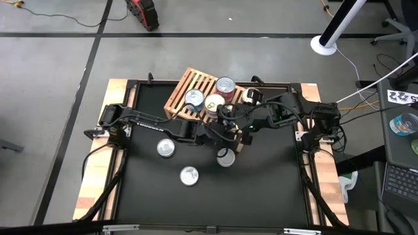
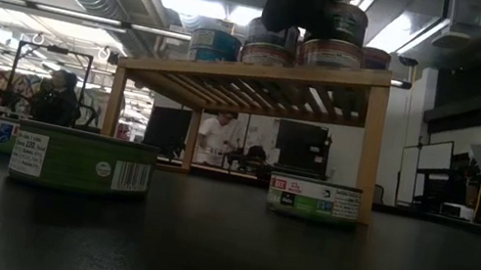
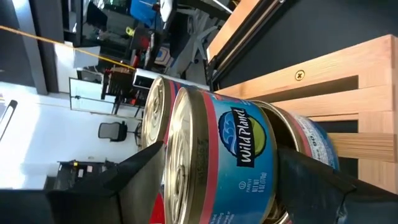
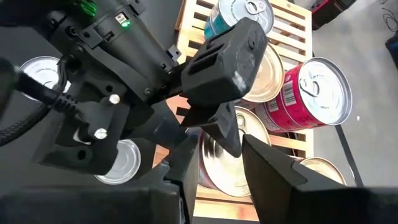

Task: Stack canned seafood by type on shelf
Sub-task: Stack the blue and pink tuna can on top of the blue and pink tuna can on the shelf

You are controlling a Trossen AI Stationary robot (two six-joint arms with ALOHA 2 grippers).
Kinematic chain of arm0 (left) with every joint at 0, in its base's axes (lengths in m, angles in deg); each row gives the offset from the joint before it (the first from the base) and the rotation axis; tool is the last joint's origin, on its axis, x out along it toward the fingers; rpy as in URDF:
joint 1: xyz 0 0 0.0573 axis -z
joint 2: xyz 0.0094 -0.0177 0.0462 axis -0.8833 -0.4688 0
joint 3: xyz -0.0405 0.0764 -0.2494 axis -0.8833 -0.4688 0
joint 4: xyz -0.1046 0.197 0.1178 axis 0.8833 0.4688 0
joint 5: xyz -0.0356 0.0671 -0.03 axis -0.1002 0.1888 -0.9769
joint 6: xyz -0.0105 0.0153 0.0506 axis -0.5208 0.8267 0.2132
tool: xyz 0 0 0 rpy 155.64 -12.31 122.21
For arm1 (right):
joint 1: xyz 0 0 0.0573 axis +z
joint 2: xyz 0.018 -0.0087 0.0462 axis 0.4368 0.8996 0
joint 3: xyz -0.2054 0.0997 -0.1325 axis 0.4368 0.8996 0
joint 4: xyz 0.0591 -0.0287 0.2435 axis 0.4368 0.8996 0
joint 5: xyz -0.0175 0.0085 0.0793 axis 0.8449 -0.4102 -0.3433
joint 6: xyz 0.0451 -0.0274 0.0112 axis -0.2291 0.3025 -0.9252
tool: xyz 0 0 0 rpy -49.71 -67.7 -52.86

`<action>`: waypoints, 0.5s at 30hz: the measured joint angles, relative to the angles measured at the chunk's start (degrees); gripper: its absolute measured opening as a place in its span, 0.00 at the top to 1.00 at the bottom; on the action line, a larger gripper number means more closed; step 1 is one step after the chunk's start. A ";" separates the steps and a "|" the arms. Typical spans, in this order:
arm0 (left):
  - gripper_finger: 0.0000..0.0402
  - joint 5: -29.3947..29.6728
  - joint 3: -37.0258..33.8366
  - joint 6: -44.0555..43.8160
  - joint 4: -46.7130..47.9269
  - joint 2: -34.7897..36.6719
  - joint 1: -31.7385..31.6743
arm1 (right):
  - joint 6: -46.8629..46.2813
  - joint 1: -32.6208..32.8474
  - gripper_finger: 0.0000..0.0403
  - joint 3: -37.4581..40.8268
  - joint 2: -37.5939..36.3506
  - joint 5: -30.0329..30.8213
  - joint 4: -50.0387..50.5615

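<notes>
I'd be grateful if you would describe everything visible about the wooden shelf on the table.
The shelf is a low rack of light wooden slats with gaps between, raised on short square legs, standing at the table's far side, turned slightly askew. Screws fasten the slats. Several cans sit on top, among them a red-labelled can and a blue-labelled can. Both arms reach over its near edge. A green-labelled can lies on the table by one leg.
</notes>
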 joint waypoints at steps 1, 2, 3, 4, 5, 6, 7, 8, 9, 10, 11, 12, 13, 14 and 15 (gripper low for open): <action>0.29 0.00 0.00 -0.42 0.00 0.00 0.12 | 0.00 0.02 0.70 0.00 0.00 -0.04 0.00; 0.29 0.01 0.00 -0.65 0.02 0.00 0.21 | -0.01 0.08 0.70 0.00 0.00 -0.12 0.00; 0.29 0.02 0.00 -0.72 0.03 0.00 0.34 | -0.01 0.09 0.70 0.00 0.00 -0.31 0.00; 0.29 0.02 0.00 -0.76 0.02 0.00 0.48 | -0.01 0.09 0.70 0.00 0.00 -0.59 -0.01; 0.29 0.01 0.00 -0.86 0.00 0.00 0.55 | -0.02 0.09 0.70 0.00 0.00 -0.61 -0.01; 0.29 -0.04 0.00 -1.07 0.00 0.00 0.59 | -0.02 0.09 0.70 0.00 0.00 -0.62 -0.02; 0.29 -0.23 0.00 -1.47 0.02 0.00 0.58 | 0.01 0.09 0.70 0.00 0.00 -0.61 -0.02; 0.29 -0.40 0.00 -1.97 0.02 0.00 0.37 | 0.05 0.09 0.70 0.00 0.00 -0.61 -0.02; 0.29 -0.46 0.00 -2.51 0.04 0.00 0.04 | 0.09 0.09 0.70 0.00 0.00 -0.61 -0.02; 0.29 -0.41 0.00 -3.26 0.04 0.00 -0.30 | 0.22 0.09 0.70 0.00 0.00 -0.61 -0.02; 0.29 -0.35 0.00 -3.89 0.02 0.00 -0.54 | 0.51 0.09 0.70 0.00 0.00 -0.61 -0.02; 0.29 -0.24 0.00 -4.25 0.02 0.00 -0.72 | 1.12 0.10 0.70 0.00 0.00 -0.59 -0.01; 0.29 -0.06 0.00 -4.27 0.21 0.20 -0.87 | 1.59 0.09 0.70 0.00 0.00 -0.60 -0.01; 0.29 -0.23 0.00 -4.27 0.58 0.30 -0.87 | 2.07 0.09 0.70 0.00 0.00 -0.61 -0.01; 0.29 -1.09 0.00 -4.52 0.69 0.40 -0.86 | 2.79 0.09 0.70 0.00 0.00 -0.61 -0.03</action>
